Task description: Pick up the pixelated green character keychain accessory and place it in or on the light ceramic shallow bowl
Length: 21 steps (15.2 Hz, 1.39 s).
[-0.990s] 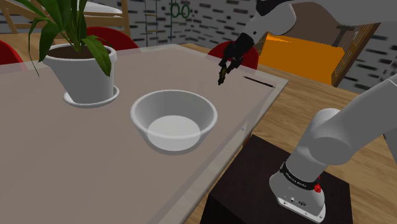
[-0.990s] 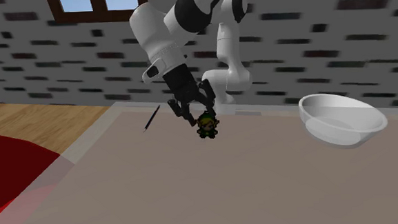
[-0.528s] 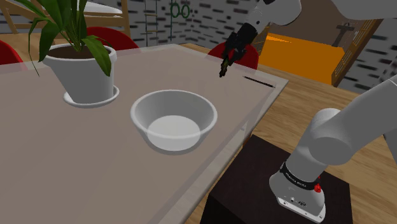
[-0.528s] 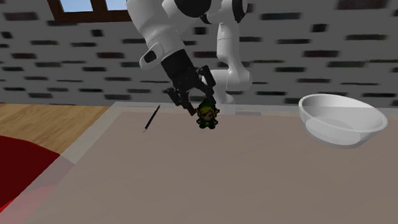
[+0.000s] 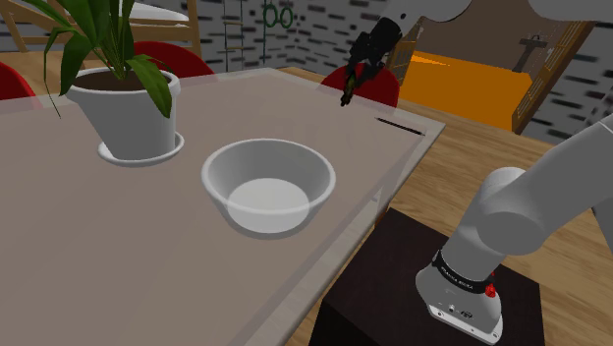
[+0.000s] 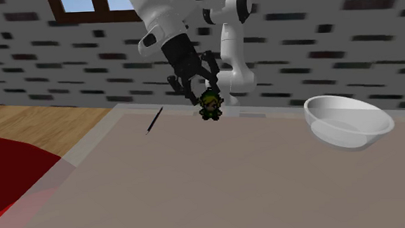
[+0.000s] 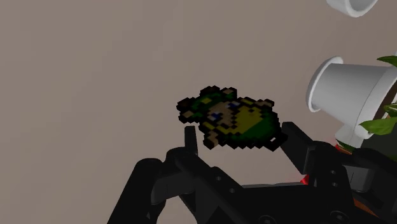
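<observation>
Green pixel-character keychain [image 6: 209,107] — clasped between the fingers of the gripper [image 6: 203,99], aloft over the table [image 6: 197,187]; white shallow bowl [image 6: 344,140] well apart.

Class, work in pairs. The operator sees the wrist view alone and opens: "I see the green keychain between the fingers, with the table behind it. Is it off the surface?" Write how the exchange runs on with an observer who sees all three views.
Observer: Yes. In the second exterior view the green keychain hangs from the gripper in the air, with a gap between it and the table.
Operator: Good. Is there anything in the bowl where I have to set it down?
Observer: No. The shoulder view looks down into the white bowl and shows its inside empty.
</observation>
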Each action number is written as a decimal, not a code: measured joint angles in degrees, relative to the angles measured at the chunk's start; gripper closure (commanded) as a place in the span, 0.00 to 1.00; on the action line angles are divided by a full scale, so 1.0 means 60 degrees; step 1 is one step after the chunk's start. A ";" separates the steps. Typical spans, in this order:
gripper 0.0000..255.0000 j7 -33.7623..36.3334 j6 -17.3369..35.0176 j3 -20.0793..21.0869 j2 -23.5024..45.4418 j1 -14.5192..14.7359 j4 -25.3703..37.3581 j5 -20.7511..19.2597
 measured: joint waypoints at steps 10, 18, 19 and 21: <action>1.00 0.0556 -0.1091 -0.0038 0.0201 0.0080 0.1418 -0.0004; 1.00 0.1794 -0.0691 0.1033 -0.0634 0.0281 0.0846 0.0035; 1.00 0.1974 -0.0614 0.1197 -0.0737 0.0314 0.0759 0.0056; 1.00 0.2397 -0.0452 0.1602 -0.1176 0.0355 0.0387 0.0081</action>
